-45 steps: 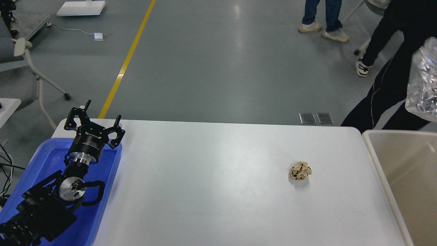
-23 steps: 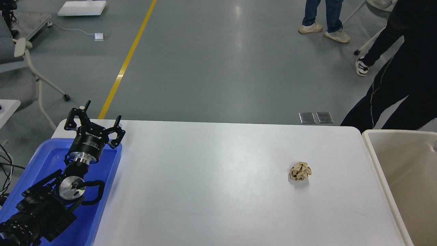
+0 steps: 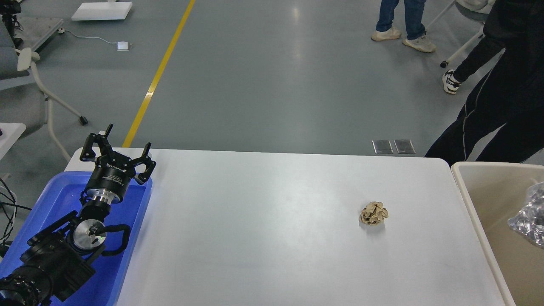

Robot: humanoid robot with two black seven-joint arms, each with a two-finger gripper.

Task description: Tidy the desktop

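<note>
The white desktop fills the lower middle of the head view. A crumpled tan paper ball lies on it at the right, alone. My left gripper is open and empty, held above the far end of the blue tray at the desktop's left edge, far from the paper ball. My right arm and gripper are out of view.
A beige bin stands against the desktop's right edge with a crinkled clear plastic bag held over it. A person in black stands behind the bin. Another person's legs and a chair are on the floor beyond.
The clear plastic bag, held high at the right edge a second ago, now hangs from my right gripper over the beige bin. The person in black has shifted. My left arm has not moved.
</note>
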